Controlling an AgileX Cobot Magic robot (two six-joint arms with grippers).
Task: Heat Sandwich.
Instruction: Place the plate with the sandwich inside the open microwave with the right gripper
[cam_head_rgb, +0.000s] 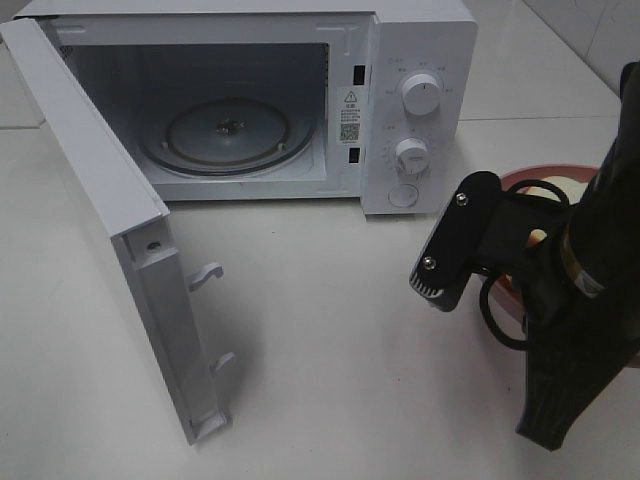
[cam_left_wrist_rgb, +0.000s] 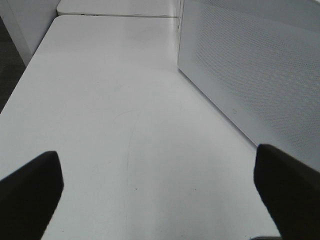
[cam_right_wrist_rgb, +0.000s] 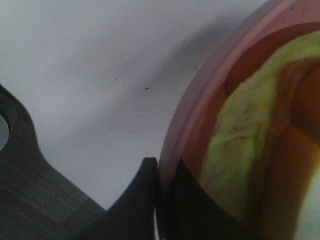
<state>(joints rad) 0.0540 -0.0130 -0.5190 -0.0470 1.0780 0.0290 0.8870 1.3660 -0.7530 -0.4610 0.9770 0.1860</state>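
The sandwich (cam_right_wrist_rgb: 240, 145), pale bread with green lettuce, lies on a round pink plate (cam_right_wrist_rgb: 197, 105). In the high view the plate (cam_head_rgb: 535, 175) is held up above the table right of the microwave, mostly covered by my right arm (cam_head_rgb: 575, 310), with a pale bit of sandwich (cam_head_rgb: 558, 190) showing. My right gripper (cam_right_wrist_rgb: 162, 200) is shut on the plate's rim, one finger outside it and one inside. Over bare table my left gripper (cam_left_wrist_rgb: 160, 195) stands wide open with nothing between its fingers; it is out of the high view.
The white microwave (cam_head_rgb: 415, 60) stands at the back with a glass turntable (cam_head_rgb: 225, 130) inside. Its door (cam_head_rgb: 100, 200) is swung fully open toward the front left, and its perforated panel (cam_left_wrist_rgb: 250, 75) is close beside my left gripper.
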